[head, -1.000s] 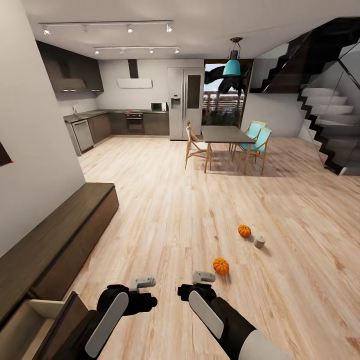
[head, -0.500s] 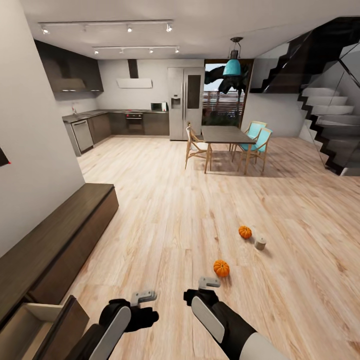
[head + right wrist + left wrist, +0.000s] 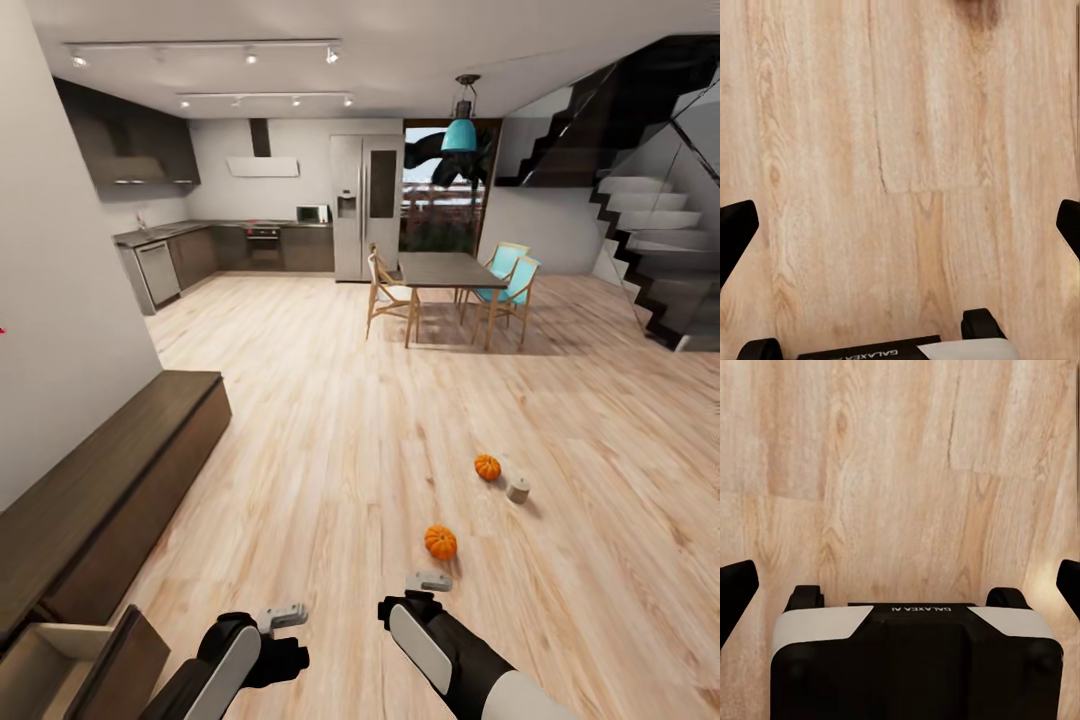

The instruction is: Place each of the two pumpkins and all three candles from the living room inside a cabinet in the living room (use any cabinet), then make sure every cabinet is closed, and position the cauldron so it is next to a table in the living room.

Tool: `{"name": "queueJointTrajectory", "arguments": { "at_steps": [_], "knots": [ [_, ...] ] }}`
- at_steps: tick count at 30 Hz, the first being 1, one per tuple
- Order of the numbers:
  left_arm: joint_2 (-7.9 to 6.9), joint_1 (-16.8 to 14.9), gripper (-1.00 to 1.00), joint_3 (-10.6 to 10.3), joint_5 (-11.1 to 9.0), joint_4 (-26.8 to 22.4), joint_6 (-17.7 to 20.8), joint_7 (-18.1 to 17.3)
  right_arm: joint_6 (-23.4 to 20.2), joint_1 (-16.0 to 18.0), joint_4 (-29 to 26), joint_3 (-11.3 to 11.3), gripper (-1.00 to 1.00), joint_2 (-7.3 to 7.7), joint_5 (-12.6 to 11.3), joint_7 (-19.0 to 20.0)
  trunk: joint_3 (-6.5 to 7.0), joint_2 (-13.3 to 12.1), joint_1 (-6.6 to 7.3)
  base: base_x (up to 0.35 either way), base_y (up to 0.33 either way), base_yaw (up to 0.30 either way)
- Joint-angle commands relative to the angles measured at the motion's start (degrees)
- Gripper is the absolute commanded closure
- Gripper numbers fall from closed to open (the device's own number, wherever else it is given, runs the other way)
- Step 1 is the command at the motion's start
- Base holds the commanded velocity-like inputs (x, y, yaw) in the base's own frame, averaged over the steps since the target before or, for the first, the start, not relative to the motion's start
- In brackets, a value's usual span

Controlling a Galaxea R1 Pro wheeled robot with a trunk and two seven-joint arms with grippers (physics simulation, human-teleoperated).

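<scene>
Head view has drifted back; pumpkins (image 3: 440,542) unmoved on floor (image 3: 330,450).

"GALAXEA AI" is printed on both wrist housings (image 3: 916,652) (image 3: 862,353).

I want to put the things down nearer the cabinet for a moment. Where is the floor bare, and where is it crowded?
Bare floor runs between the cabinet and the near pumpkin, and on toward the dining table. It is crowded ahead of the right gripper: near pumpkin, far pumpkin and candle. An open drawer juts out beside the left gripper.
</scene>
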State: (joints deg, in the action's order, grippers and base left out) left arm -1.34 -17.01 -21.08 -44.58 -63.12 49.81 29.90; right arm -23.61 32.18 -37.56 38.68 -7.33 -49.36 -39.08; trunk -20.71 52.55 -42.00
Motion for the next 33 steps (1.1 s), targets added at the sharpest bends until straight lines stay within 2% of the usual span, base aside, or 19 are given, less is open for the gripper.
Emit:
{"name": "queueJointTrajectory", "arguments": {
  "at_steps": [1, 10, 22, 33],
  "knots": [
    [-0.07, 0.0, -1.0, -0.2, -0.6, -0.1, 0.0, 0.6, -0.2, 0.1, -0.1, 0.3, -1.0, 0.03, -0.3, -0.4, -0.03, 0.1, -0.04, 0.302, -0.055, -0.213],
    [-0.07, 0.0, -1.0, -0.2, -0.6, -0.1, 0.0, 0.6, -0.3, 0.1, -0.1, 0.3, -1.0, 0.03, -0.2, -0.5, 0.04, 0.1, -0.04, 0.318, -0.104, -0.074],
    [-0.07, 0.0, -1.0, -0.2, -0.6, -0.1, 0.0, 0.6, -0.3, 0.1, -0.1, 0.3, -1.0, 0.03, -0.2, -0.5, 0.04, 0.1, -0.04, 0.258, -0.218, -0.001],
    [-0.07, 0.0, -1.0, -0.2, -0.6, -0.1, 0.0, 0.6, -0.3, 0.1, -0.1, 0.3, -1.0, 0.01, -0.2, -0.5, 0.04, 0.1, -0.04, 0.254, -0.224, -0.093]
  ]
}}
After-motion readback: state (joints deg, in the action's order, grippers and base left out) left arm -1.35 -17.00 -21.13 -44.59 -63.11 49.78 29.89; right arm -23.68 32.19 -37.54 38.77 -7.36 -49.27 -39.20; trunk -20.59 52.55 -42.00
